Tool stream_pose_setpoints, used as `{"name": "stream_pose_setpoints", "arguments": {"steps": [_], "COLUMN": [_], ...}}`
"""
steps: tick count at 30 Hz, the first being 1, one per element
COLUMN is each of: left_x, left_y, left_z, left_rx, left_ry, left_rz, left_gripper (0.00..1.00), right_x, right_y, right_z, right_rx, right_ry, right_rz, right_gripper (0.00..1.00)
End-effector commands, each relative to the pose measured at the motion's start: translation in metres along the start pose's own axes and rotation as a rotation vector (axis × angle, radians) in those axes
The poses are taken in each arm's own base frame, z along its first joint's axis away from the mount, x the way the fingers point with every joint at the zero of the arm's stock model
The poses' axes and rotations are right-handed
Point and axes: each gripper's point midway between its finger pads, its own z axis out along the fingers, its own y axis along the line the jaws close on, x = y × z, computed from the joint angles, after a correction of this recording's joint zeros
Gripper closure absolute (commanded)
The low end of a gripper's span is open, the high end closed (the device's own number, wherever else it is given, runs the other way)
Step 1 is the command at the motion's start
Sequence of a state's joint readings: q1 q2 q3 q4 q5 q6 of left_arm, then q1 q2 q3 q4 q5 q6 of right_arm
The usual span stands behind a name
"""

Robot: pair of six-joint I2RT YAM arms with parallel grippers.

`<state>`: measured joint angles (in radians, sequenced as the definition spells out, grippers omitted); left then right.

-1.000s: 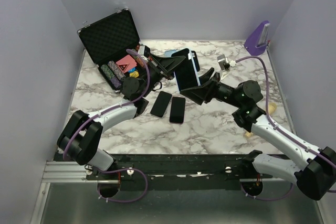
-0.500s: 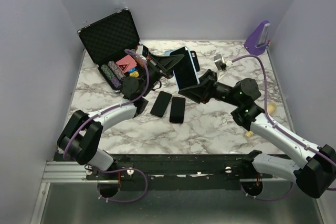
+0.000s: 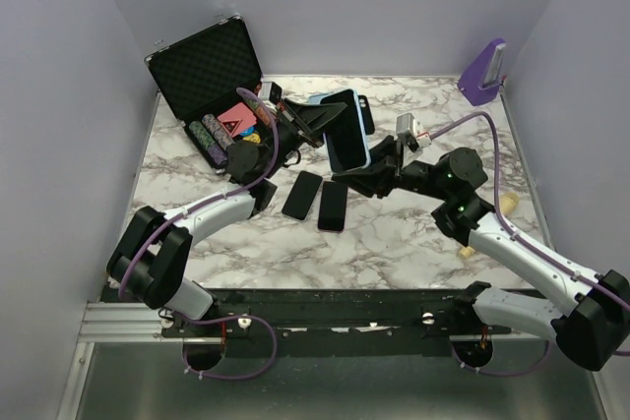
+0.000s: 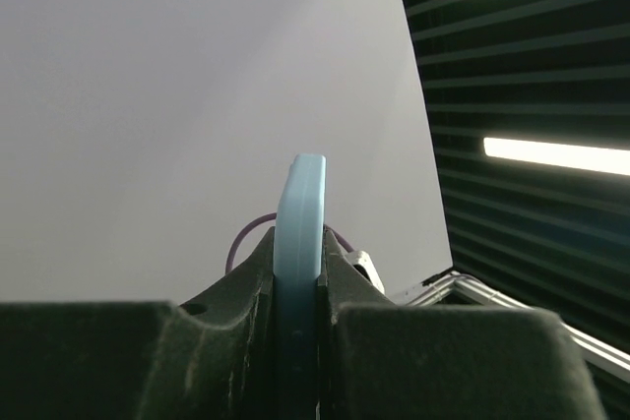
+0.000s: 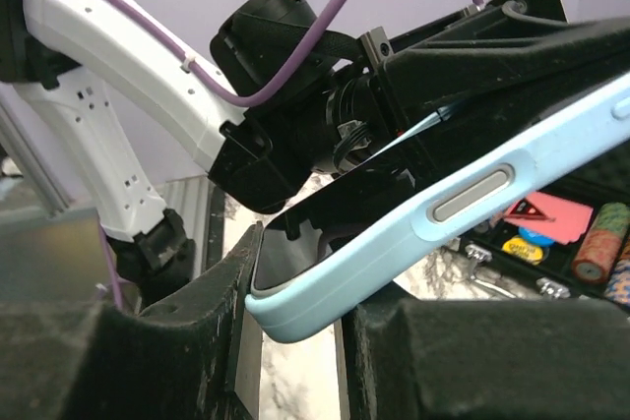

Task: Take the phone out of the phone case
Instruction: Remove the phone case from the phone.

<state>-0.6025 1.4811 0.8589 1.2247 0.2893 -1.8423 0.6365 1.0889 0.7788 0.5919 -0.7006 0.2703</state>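
The phone (image 3: 345,133) sits in a light blue phone case (image 3: 366,151) and is held up off the table, tilted on edge. My left gripper (image 3: 313,117) is shut on the case's upper end; in the left wrist view the case's blue edge (image 4: 300,233) is pinched between both fingers (image 4: 246,282). My right gripper (image 3: 375,166) is shut on the lower corner. In the right wrist view one finger (image 5: 212,312) presses the dark screen (image 5: 315,228) and the other the back of the case (image 5: 433,233).
Two bare black phones (image 3: 303,195) (image 3: 333,206) lie flat on the marble table (image 3: 413,233) under the held one. An open black box (image 3: 207,71) with chips and cards stands at the back left. A purple stand (image 3: 482,71) is at the back right.
My right gripper has moved left onto the lower end of the cased phone and closed on it. The left gripper has kept its hold at the same place.
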Motion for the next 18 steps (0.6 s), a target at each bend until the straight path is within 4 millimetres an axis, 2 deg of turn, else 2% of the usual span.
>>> {"name": "stream_pose_setpoints", "arguments": {"steps": [1, 5, 9, 11, 14, 17, 18], "left_x": [0.049, 0.061, 0.069, 0.069, 0.074, 0.078, 0.079], "left_y": [-0.087, -0.095, -0.096, -0.095, -0.104, -0.098, -0.094], "left_z": [-0.005, -0.008, -0.012, -0.015, -0.017, -0.016, -0.015], "left_rx": [0.137, 0.147, 0.150, 0.153, 0.202, 0.179, 0.161], "left_ry": [0.233, 0.306, 0.353, 0.352, 0.393, 0.412, 0.418], "left_rz": [-0.303, -0.304, -0.285, -0.275, -0.249, -0.198, -0.174], "left_gripper": [1.00, 1.00, 1.00, 1.00, 1.00, 1.00, 1.00], "right_x": [0.048, 0.047, 0.043, 0.042, 0.049, 0.062, 0.067], "right_y": [-0.052, -0.064, -0.071, -0.080, -0.082, -0.070, -0.069], "right_z": [-0.008, -0.009, -0.003, -0.004, -0.011, -0.016, -0.018], "right_rx": [0.156, 0.204, 0.236, 0.310, 0.336, 0.324, 0.341], "right_ry": [0.137, 0.135, 0.119, 0.088, 0.050, 0.075, 0.103], "right_rz": [-0.186, -0.231, -0.175, -0.051, 0.146, 0.331, 0.389], "right_gripper": [0.99, 0.99, 0.99, 0.99, 0.99, 0.99, 0.91]}}
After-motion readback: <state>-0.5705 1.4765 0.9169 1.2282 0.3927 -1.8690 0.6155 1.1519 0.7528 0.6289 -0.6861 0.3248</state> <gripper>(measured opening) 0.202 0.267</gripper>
